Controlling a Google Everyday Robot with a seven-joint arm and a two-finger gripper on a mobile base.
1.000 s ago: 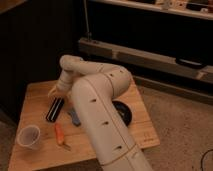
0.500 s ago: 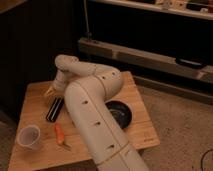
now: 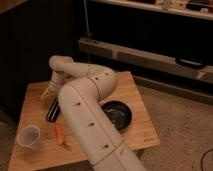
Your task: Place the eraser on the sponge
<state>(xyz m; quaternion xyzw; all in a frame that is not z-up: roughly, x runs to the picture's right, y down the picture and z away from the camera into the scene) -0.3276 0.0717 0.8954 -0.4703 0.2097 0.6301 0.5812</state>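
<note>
The eraser (image 3: 52,111), a black oblong block, lies on the left part of the wooden table (image 3: 135,95), pointing away from me. My gripper (image 3: 49,92) hangs just beyond the eraser's far end, close above the tabletop, at the tip of the white arm (image 3: 85,110) that sweeps up from the bottom of the view. Nothing shows in the gripper. The sponge is hidden or out of view; the arm covers the middle of the table.
A clear plastic cup (image 3: 28,136) stands at the front left corner. An orange carrot-shaped item (image 3: 60,134) lies beside it. A round black pan (image 3: 117,114) sits right of the arm. Dark shelving and a metal rail (image 3: 145,55) run behind the table.
The arm has swung further left and the gripper has shifted left and slightly down, toward the eraser's far end. The eraser, cup, carrot and pan have not moved.
</note>
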